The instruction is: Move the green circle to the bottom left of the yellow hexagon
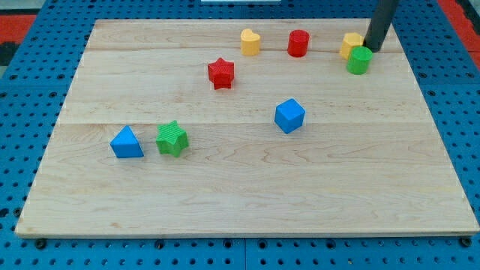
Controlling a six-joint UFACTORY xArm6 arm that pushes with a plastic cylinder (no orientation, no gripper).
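Observation:
The green circle [359, 61] stands near the board's top right corner, touching the lower right side of the yellow hexagon [349, 44]. My dark rod comes down from the view's top right, and my tip [373, 49] rests just above and to the right of the green circle, right beside the yellow hexagon's right side.
A red cylinder [298, 43] and a yellow heart [250, 41] stand along the top. A red star [221, 73] is left of centre, a blue cube [289, 115] at centre. A blue triangle [126, 142] and green star [172, 139] sit lower left. The wooden board [247, 202] lies on a blue pegboard.

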